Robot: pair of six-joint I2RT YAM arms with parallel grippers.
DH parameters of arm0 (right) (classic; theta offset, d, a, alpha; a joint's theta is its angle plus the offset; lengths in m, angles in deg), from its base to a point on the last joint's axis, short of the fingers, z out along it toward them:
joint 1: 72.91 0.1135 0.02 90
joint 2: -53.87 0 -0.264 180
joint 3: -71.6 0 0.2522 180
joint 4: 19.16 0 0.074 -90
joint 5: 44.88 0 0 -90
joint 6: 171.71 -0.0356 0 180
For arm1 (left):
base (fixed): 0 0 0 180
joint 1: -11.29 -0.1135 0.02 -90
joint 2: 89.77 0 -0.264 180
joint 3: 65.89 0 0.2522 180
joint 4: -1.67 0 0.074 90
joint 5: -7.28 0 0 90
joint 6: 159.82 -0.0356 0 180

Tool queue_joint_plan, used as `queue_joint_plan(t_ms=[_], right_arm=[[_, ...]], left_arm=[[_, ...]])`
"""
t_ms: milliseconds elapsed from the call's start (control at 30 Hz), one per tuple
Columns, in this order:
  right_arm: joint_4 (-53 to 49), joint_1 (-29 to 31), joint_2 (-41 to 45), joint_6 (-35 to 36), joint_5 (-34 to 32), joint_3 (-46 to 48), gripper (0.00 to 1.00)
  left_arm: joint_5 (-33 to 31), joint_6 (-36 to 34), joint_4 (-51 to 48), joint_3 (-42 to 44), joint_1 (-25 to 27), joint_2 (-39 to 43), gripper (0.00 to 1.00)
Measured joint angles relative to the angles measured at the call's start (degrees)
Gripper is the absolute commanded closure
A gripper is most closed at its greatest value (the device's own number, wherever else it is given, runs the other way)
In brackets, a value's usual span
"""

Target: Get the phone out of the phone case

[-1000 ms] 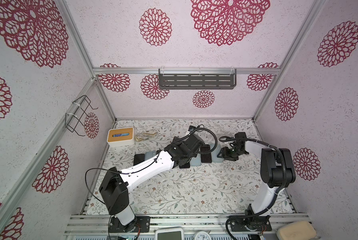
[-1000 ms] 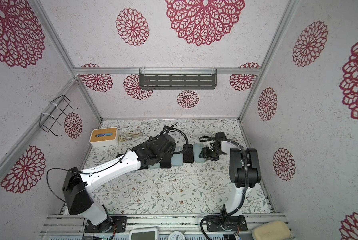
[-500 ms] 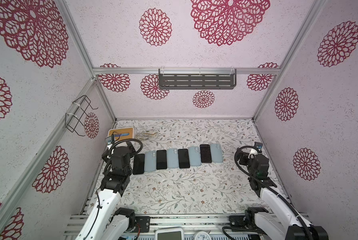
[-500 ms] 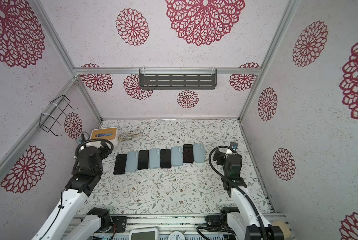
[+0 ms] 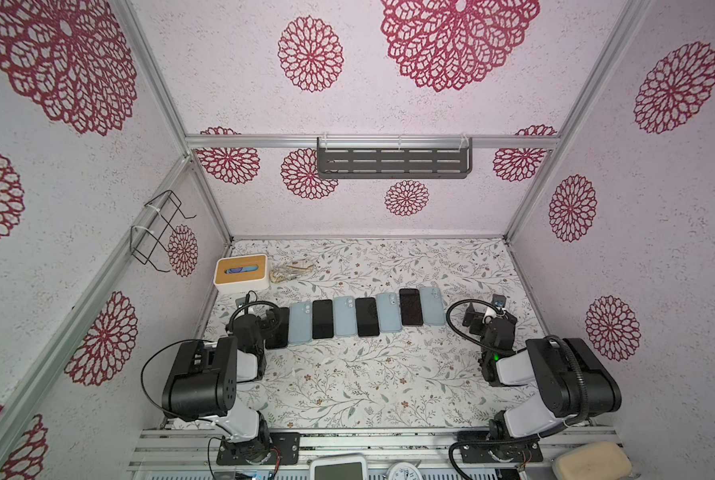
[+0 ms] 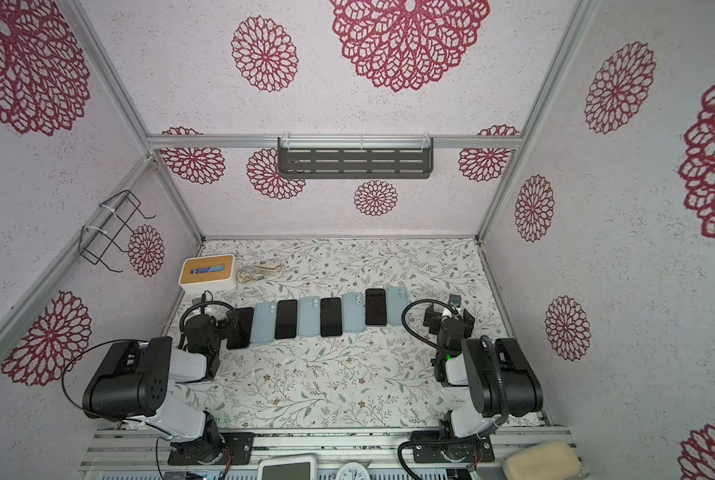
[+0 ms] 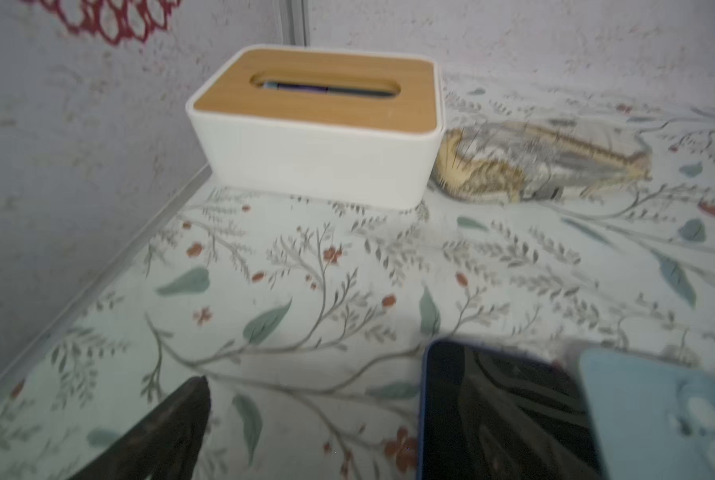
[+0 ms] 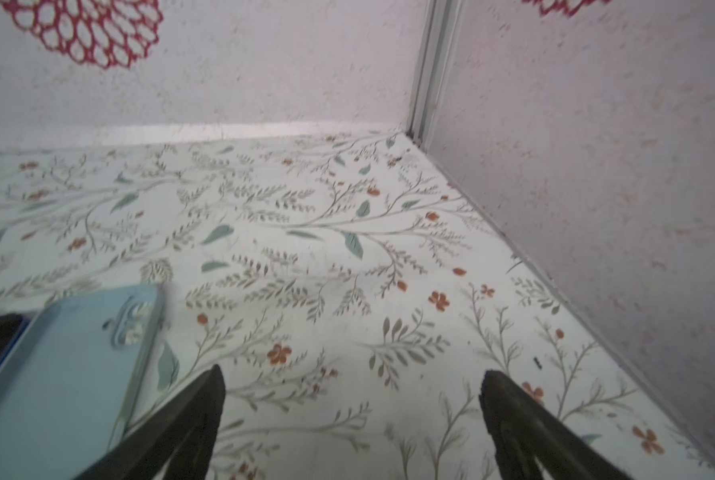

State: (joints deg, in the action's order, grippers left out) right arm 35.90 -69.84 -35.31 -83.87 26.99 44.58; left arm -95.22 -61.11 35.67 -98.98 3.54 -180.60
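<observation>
Both arms sit folded at the sides of the floral table [image 5: 347,386], with a row [image 6: 330,318] of phones and cases between them.
Each black phone [image 5: 322,319] lies beside a pale blue case [image 5: 344,316], edges touching; whether any case is filled I cannot tell. The left gripper [image 5: 271,323] hovers at the row's left end and the right gripper [image 8: 351,380] just past its right end, both spread wide and empty. A phone is likely stiff, slick and breakable, its case soft: pin the case's long edges and peel a corner.
</observation>
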Motion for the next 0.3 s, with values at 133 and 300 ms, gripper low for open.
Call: queue_joint_plan(t_ms=[133, 300], right_arm=[[0.3, 0.2, 0.7, -0.4, -3.2, -0.1, 0.01], [0.2, 0.3, 0.7, -0.4, -4.7, -0.1, 0.01]], left_arm=[[2.4, 0.2, 4.0, -5.5, -0.8, 2.1, 0.03], [3.7, 0.3, 4.2, -4.3, -1.0, 2.2, 0.03]])
